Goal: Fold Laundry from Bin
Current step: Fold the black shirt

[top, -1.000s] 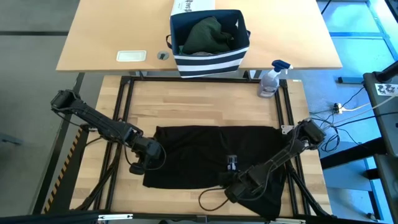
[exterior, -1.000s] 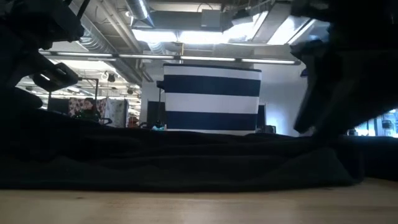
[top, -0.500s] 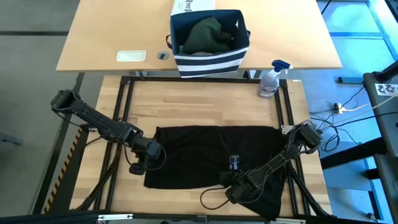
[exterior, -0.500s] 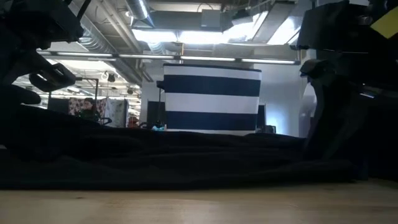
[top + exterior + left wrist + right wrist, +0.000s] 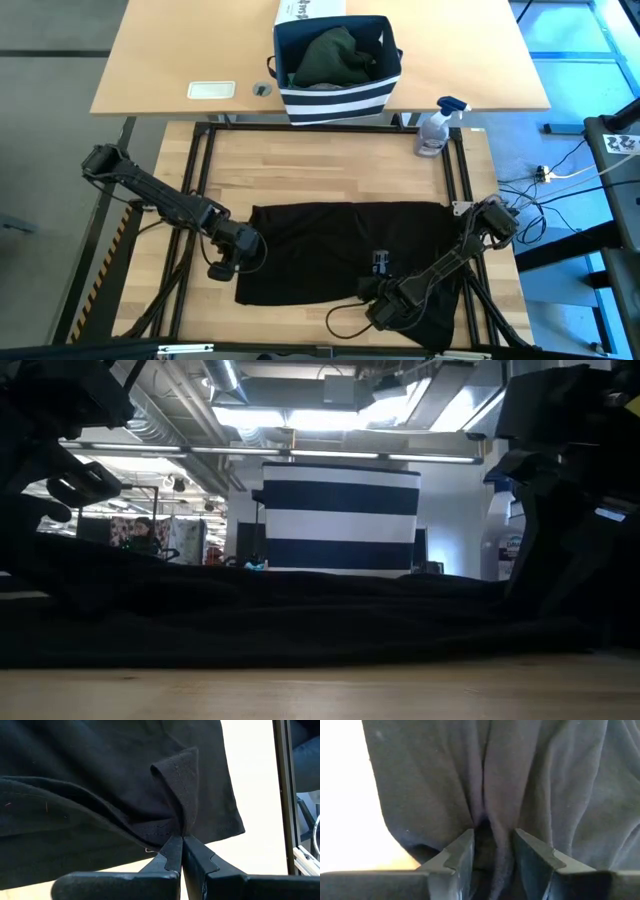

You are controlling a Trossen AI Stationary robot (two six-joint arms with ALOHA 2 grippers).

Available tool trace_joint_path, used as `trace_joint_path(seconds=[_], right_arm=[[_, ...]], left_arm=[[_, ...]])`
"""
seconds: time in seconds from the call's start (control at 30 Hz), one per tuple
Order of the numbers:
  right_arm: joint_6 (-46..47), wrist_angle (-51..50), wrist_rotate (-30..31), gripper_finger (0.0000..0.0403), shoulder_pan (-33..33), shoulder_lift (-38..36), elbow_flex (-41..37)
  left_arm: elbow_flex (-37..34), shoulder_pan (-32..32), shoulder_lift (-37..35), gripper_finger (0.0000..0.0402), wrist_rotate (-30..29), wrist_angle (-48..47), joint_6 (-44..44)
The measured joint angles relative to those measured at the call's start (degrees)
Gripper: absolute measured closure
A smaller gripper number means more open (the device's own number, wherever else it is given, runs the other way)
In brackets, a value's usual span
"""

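Here the left gripper [image 5: 179,851] has its fingers pressed together on a puckered edge of the black garment [image 5: 340,250], at about eight o'clock on the wooden surface [image 5: 320,170]; pinching the hem likely lets it keep that side taut or drag it. The right gripper [image 5: 492,851] sits near five o'clock at the garment's near edge, its fingers part-way apart with a thick bunch of the dark cloth between them, apparently about to grip a gathered fold so both arms can spread or turn the piece together. The garment lies flattish across the near half of the surface, wrinkled toward the right gripper. Well apart at twelve o'clock, on the paler surface behind, stands the striped bin [image 5: 338,98], holding a dark green garment [image 5: 330,55] awaiting its turn. A spray bottle [image 5: 436,128] stands toward two o'clock.
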Motion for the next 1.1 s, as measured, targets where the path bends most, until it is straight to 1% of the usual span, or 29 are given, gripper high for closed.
trace_joint_path(seconds=[0.1, 0.17, 0.3, 0.33, 0.37, 0.5, 0.63, 0.7, 0.83, 0.97, 1.03, 1.1], right_arm=[[-0.09, 0.07, -0.39, 0.0286, 0.0, 0.0, 0.02], [-0.11, 0.04, -0.6, 0.0313, 0.0, -0.06, 0.02], [-0.15, -0.18, -1.56, 0.0383, -0.02, -0.13, 0.36], [-0.13, -1.0, -1.6, 0.0391, -0.02, -0.13, 0.95], [-0.13, -1.72, -1.6, 0.0393, -0.02, -0.13, 1.6], [-0.14, -5.37, -0.7, 0.0381, -0.02, -0.22, 4.9], [-0.2, -9.93, 0.17, 0.0396, 0.0, -0.24, 9.25], [-0.24, -11.94, 0.15, 0.0394, 0.0, -0.24, 11.0], [-0.24, -13.7, 0.01, 0.0394, 0.0, -0.28, 12.59], [0.73, -14.45, -4.47, 0.0391, -0.02, -0.28, 11.94], [2.37, -14.41, -6.22, 0.0378, -0.02, -0.28, 11.09], [3.77, -14.53, -6.65, 0.036, 0.25, -0.28, 10.68]], left_arm=[[0.0, 0.0, 0.0, 0.0401, 0.0, -0.01, -0.67], [0.0, 0.0, 0.0, 0.0401, -0.02, 0.0, -0.89], [0.0, 0.0, 0.0, 0.0401, 0.19, -0.02, -0.89], [0.0, 0.0, 0.0, 0.0401, 0.62, -0.02, -1.0], [0.0, 0.0, 0.0, 0.0401, 1.22, -0.02, -1.3], [1.29, -0.2, 0.0, 0.0401, 3.35, -1.42, -2.77], [5.04, -1.36, 0.0, 0.0401, 3.37, -3.81, -1.92], [7.58, -2.03, -0.03, 0.0401, 2.61, -5.87, -1.0], [11.69, -2.96, -1.54, 0.0401, -0.81, -10.95, -0.65], [12.77, -3.74, -3.51, 0.0401, -2.96, -12.91, -1.18], [12.79, -4.23, -4.28, 0.0401, -3.61, -13.6, -1.91], [12.79, -4.6, -4.79, 0.0401, -4.22, -14.56, -2.67]])
